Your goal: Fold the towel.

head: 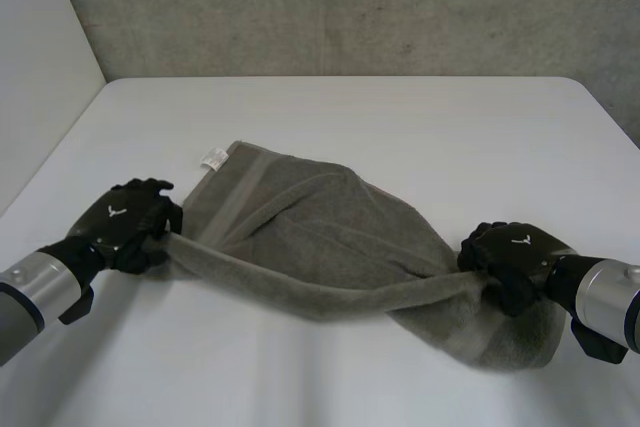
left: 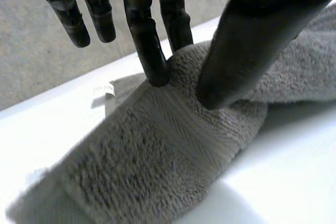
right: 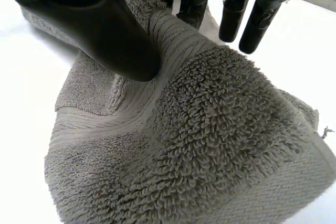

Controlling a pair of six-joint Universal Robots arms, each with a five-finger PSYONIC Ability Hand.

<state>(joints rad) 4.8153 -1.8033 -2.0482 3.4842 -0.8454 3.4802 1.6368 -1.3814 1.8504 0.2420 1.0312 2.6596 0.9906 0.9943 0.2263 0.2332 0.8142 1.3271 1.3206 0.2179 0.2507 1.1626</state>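
Pinching phase | left hand (head: 125, 222) and right hand (head: 515, 252) each clamped grey towel (head: 320, 237) between thumb and fingers | fold judged started, not laid over

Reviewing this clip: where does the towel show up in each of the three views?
Head view: the towel lies mid-table, its near edge stretched between the left hand and the right hand.
Left wrist view: the towel, pinched in the left hand.
Right wrist view: the towel, pinched in the right hand.
Shared landmark: the white table.
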